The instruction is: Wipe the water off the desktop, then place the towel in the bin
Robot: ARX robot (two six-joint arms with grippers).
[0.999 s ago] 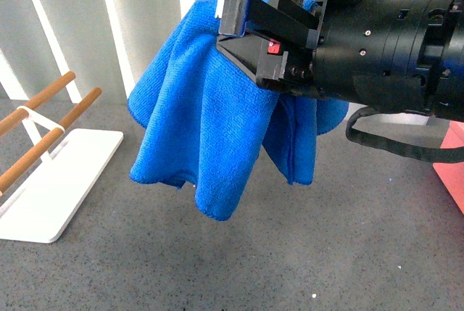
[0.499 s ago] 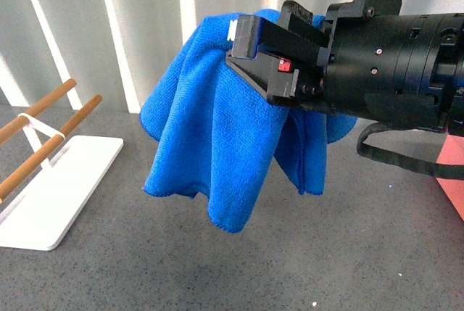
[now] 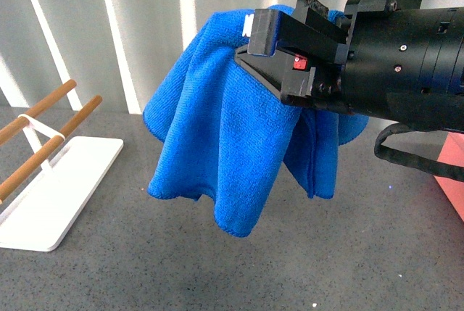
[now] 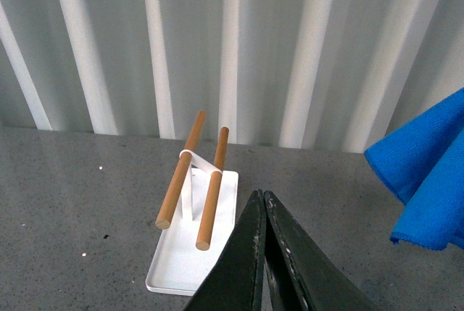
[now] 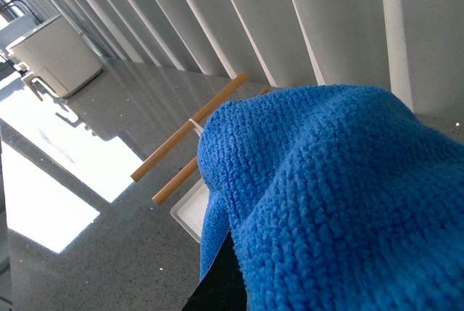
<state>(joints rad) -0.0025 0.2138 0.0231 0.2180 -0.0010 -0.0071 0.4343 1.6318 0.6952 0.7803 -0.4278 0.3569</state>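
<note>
In the front view my right gripper [image 3: 262, 35] is shut on the bright blue towel [image 3: 225, 144], holding it up in the air; the cloth hangs in folds clear of the dark grey desktop [image 3: 217, 267]. A strip of the salmon-pink bin [image 3: 453, 177] shows at the far right edge, behind the black arm. The right wrist view is mostly filled by the towel [image 5: 333, 202], which hides part of the fingers. My left gripper [image 4: 262, 196] is shut, empty, low over the desktop [image 4: 72, 202], with a corner of the towel [image 4: 428, 180] off to one side.
A flat white tray [image 3: 58, 195] with wooden bars [image 3: 43, 126] stands at the left of the desktop. It also lies just beyond the left gripper as the tray [image 4: 181, 253]. A ribbed grey-white wall [image 3: 130, 28] closes the back. A white appliance [image 5: 54, 54] sits far off.
The right arm has carried the towel to the right and slightly up over the last second. The hanging cloth has swung with it. The tray has not moved.
</note>
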